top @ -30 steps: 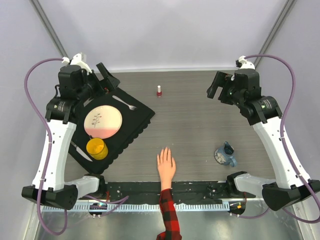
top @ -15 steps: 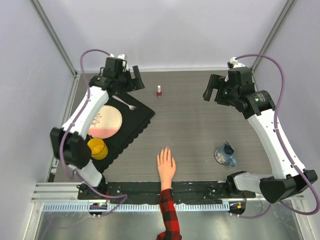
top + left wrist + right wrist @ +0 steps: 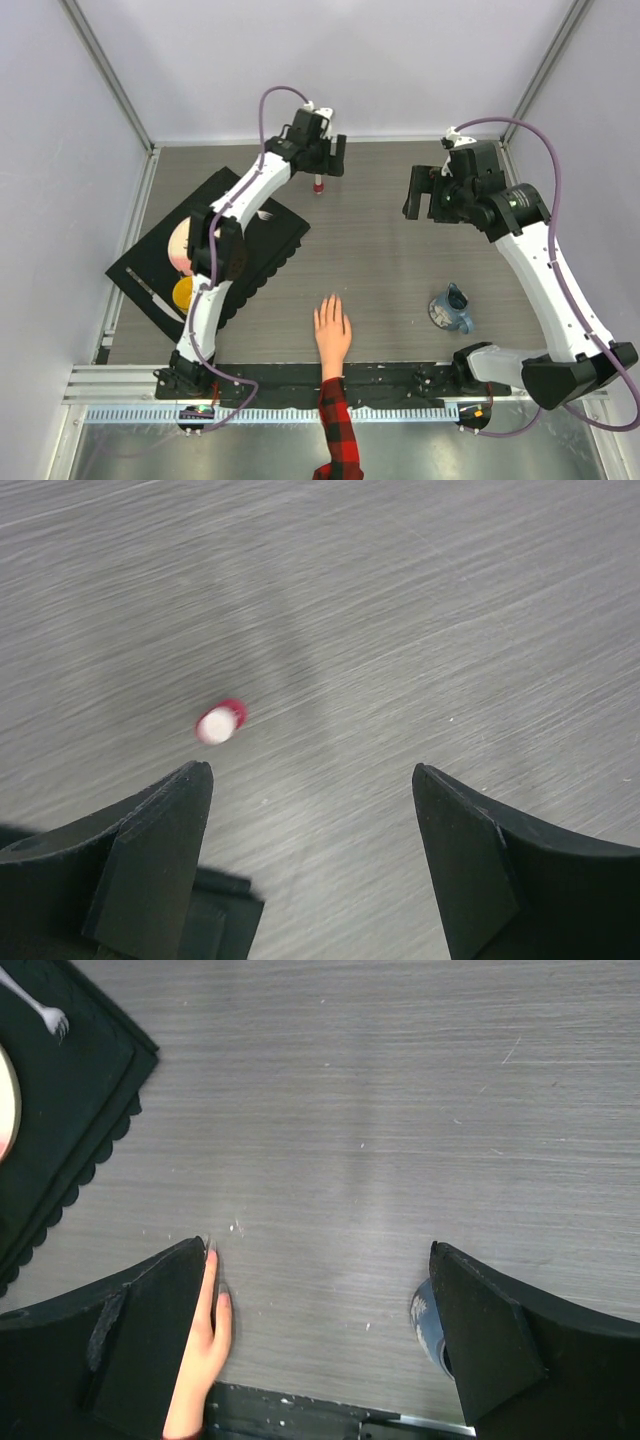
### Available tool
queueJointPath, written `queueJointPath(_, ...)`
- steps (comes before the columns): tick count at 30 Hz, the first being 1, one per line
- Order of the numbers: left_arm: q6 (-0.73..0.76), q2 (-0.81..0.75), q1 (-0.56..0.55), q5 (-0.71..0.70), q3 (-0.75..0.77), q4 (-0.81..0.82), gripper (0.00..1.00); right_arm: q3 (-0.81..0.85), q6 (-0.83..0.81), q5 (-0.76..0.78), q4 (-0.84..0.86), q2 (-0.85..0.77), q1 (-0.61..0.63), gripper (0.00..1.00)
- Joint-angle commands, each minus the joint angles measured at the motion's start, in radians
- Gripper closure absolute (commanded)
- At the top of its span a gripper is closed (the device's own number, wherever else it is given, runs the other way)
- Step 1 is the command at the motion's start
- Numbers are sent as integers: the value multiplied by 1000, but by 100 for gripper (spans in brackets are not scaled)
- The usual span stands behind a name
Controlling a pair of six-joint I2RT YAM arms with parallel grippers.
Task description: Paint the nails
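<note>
- The left gripper (image 3: 312, 780) has its fingers spread wide and holds nothing. The right gripper (image 3: 318, 1260) is spread wide and empty too.
- The hand (image 3: 332, 328) lies flat, palm down, far from the left fingers. It peeks out right beside one of the right fingers.
- The polish bottle (image 3: 220, 722) stands just ahead of the left fingers. It looks small, light, smooth and easy to tip. The pale cap looks like the best place to hold.
- The nails (image 3: 211, 1248) are tiny and hard, at the tips of that hand. They likely need only a soft brush touch.
</note>
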Motion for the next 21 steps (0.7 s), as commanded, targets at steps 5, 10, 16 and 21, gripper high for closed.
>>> queueJointPath(5,88,89,-25,-78,125,39,16,29,-58,-13,-44,-72,16,1)
queueJointPath(10,101,92,-26,-147,118,17,16,35,-60,-22,-44,-55,16,1)
queueJointPath(16,108,115,-22,-170,121,17,16,38,-63,-33,-38,-42,16,1)
queueJointPath(21,101,144,-17,-189,137,0,23,34,-70,-37,-35,-43,16,1)
